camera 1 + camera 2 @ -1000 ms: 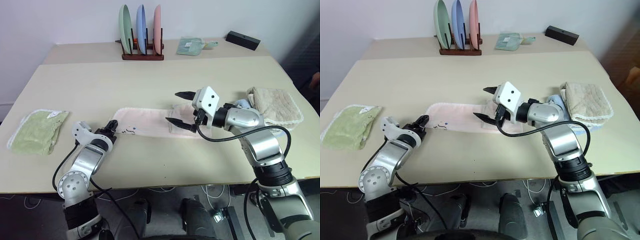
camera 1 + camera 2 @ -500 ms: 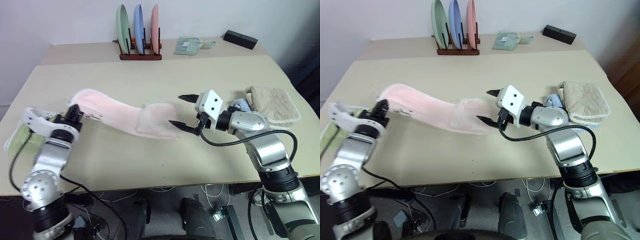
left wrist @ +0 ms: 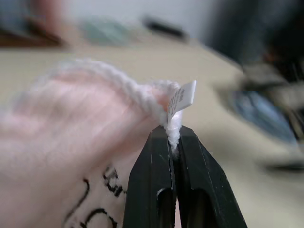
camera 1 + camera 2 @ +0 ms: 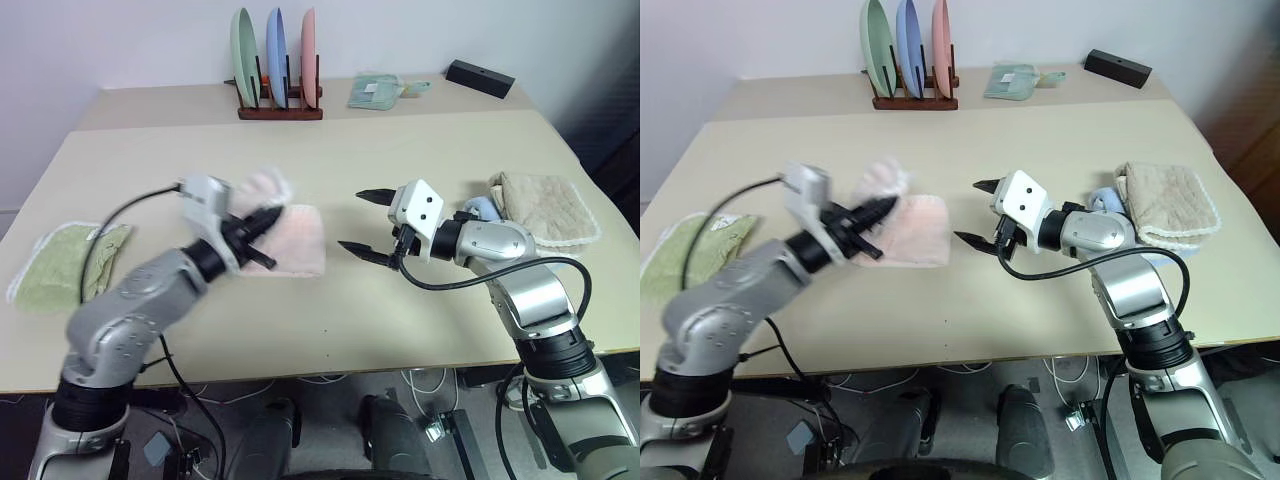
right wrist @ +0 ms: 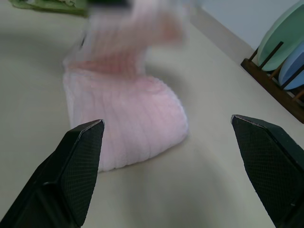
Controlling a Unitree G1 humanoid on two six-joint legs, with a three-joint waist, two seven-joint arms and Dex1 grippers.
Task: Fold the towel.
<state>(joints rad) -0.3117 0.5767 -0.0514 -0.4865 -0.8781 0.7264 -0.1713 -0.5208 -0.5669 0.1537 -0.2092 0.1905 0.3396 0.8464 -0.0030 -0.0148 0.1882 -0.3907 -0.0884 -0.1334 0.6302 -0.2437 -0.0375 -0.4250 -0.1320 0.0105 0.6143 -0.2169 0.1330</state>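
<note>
The left gripper [image 4: 262,222] pinches the towel [image 4: 298,240] by its labelled edge; I'd lay that edge square over the far end; the right gripper [image 4: 368,222] hovers wide open.

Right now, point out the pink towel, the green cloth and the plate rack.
pink towel [image 4: 300,240]: left eye view, on its folded flat part.
green cloth [image 4: 60,265]: left eye view, on its middle.
plate rack [image 4: 280,113]: left eye view, on its wooden base.
</note>
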